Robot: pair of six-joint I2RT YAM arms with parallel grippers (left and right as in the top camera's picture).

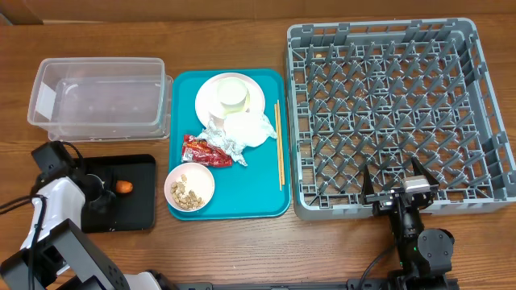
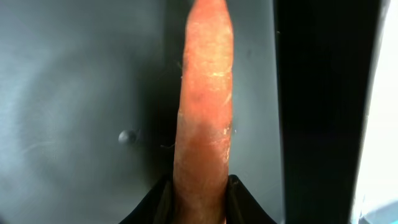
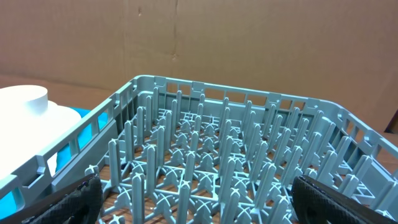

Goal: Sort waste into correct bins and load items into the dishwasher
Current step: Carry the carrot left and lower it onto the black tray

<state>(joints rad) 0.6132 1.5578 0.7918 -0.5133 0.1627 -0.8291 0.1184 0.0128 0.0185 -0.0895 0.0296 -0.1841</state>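
the sorting has barely begun. at the near left corner of the surface [image 1: 242,250], the left hand [image 2: 200,210] is clenched on the thick end of the carrot [image 1: 123,187], one finger pressed to each side. the carrot's tip points out over the middle of the black tray [image 1: 141,213]. i cannot tell whether it lies on the tray floor or hangs just above it. so the first piece of waste is at its bin but not let go.

the clear tub [image 1: 97,97], at the far left corner, has nothing in it. everything else sits on the teal tray [image 1: 242,201] in the middle of the surface:
- the crumpled napkins [image 1: 246,129] and the red wrapper [image 1: 205,151], touching each other
- a bowl [image 1: 189,188] with nut scraps at the tray's near left corner
- the plate [image 1: 242,84] at its far edge, with what looks like a white cup [image 1: 230,93] on it
- the chopsticks [image 1: 279,145] along its right edge

the dish rack [image 1: 399,113] fills the right side of the surface, and no dish stands among its pegs. the right hand [image 1: 401,179] hangs released at the rack's near edge, fingers spread wide and grasping nothing.

by my reckoning, what is left is freeing the carrot, binning the napkins, wrapper and scraps, and then loading every dish.
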